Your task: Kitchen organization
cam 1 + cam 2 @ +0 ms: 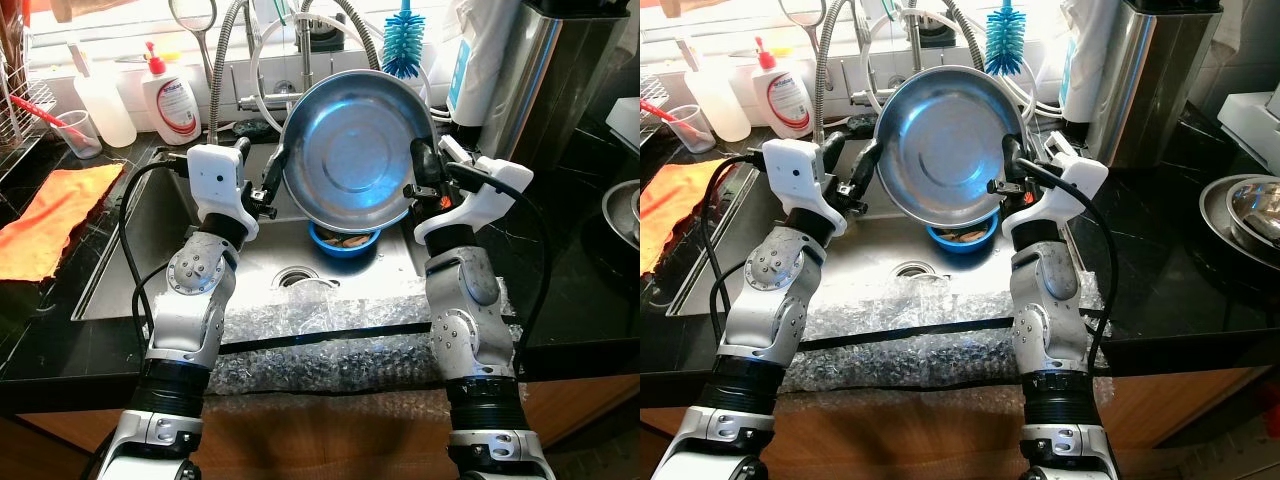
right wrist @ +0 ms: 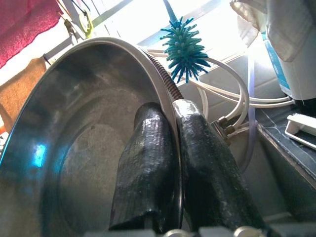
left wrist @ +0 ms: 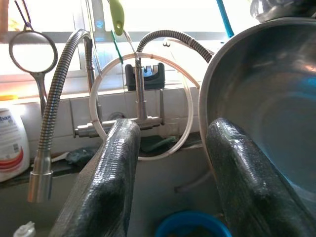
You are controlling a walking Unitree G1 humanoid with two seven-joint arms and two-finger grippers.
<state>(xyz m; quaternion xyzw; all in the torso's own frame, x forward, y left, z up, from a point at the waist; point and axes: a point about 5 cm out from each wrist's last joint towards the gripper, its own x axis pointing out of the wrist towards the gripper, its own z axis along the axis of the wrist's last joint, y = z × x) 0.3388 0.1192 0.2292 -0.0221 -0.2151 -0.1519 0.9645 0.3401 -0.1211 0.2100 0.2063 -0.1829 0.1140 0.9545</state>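
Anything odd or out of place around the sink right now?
Yes. Bubble wrap is draped over the sink's front edge and into the basin, unusual for a sink. The steel bowl hangs tilted over it, its rim pinched by the right pincer; the left pincer is open at the opposite rim.

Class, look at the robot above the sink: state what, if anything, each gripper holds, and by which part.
The right gripper pinches the steel bowl by its rim, one finger inside, one outside. The left gripper is open beside the opposite rim, holding nothing.
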